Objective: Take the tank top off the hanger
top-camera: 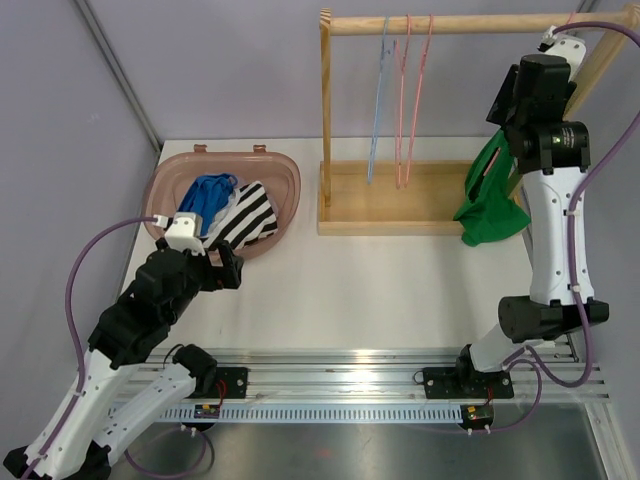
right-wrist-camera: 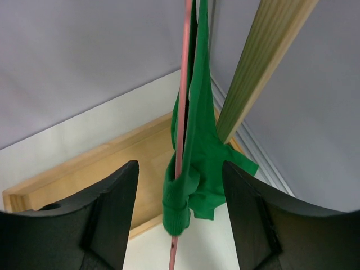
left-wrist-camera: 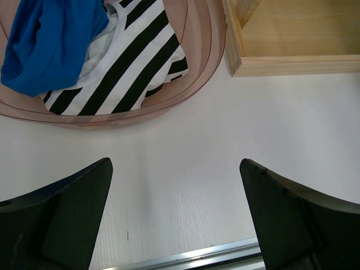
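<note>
Crumpled green tank top (right-wrist-camera: 198, 163) drapes a thin pink hanger (right-wrist-camera: 184, 67).

Pink oval basket (top-camera: 290, 175), far left of white table (top-camera: 380, 290): holds blue garment (top-camera: 208, 195) and black-and-white striped garment (top-camera: 250, 215), touching. Wooden rack (top-camera: 325, 120) beside it; rail carries one bare blue hanger (top-camera: 378, 110) and two bare pink hangers (top-camera: 403, 110).

Bare table (top-camera: 400, 290) separates basket (top-camera: 290, 172) from rack (top-camera: 400, 212), where hangers (top-camera: 403, 100) and tank top (top-camera: 490, 220) hang.
</note>
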`<move>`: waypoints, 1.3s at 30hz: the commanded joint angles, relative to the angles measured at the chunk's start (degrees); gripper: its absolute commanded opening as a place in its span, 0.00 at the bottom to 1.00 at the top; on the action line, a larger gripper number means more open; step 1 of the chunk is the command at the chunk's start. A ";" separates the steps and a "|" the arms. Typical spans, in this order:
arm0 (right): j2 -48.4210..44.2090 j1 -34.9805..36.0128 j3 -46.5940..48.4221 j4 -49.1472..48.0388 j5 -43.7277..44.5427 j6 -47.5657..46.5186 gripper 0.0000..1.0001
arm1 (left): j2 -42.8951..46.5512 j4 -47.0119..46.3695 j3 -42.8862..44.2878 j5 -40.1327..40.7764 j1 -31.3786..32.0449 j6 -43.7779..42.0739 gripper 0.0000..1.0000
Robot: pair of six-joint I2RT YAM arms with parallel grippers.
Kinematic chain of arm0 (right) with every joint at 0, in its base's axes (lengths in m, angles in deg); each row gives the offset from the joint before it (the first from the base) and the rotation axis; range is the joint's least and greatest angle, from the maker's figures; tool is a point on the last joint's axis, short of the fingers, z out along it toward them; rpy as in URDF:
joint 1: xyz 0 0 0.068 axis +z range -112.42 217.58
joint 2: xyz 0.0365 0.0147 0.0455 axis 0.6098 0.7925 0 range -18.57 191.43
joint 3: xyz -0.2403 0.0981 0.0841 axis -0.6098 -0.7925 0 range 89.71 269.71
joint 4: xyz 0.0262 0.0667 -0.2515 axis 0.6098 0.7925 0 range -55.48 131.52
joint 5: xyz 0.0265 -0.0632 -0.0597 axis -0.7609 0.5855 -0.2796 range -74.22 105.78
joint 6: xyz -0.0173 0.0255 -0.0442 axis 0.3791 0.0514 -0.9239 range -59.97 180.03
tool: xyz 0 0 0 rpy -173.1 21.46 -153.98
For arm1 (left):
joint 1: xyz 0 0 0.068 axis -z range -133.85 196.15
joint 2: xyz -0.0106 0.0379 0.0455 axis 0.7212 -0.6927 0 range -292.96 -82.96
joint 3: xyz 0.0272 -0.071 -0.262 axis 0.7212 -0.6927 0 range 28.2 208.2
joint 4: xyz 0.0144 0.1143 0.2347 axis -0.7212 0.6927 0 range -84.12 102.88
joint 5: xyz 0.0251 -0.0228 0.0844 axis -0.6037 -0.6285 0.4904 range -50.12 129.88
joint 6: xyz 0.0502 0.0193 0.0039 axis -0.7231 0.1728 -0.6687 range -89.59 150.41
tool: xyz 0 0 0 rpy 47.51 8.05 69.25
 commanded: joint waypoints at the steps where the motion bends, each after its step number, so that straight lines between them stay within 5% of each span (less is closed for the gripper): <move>1: 4.03 -1.46 4.65 -4.72 -1.59 -1.98 0.64 | -0.74 -3.15 -0.31 -1.21 0.18 -0.13 0.99; 6: 10.01 -2.69 11.77 -3.31 -1.42 -4.00 0.53 | -0.22 -3.59 -0.66 -2.80 0.27 -0.39 0.99; 18: 10.11 -2.78 13.01 -3.13 -4.22 -4.88 0.01 | -0.57 -3.94 -0.75 -3.85 0.27 -0.57 0.99; 33: 0.81 -2.78 14.51 -2.70 -26.19 -3.48 0.00 | -0.74 -3.41 -0.57 -1.92 0.18 -0.22 0.99; 39: -7.53 -2.78 7.05 -2.08 -32.79 -1.19 0.00 | -0.74 -3.32 -0.66 -1.39 0.18 -0.22 0.99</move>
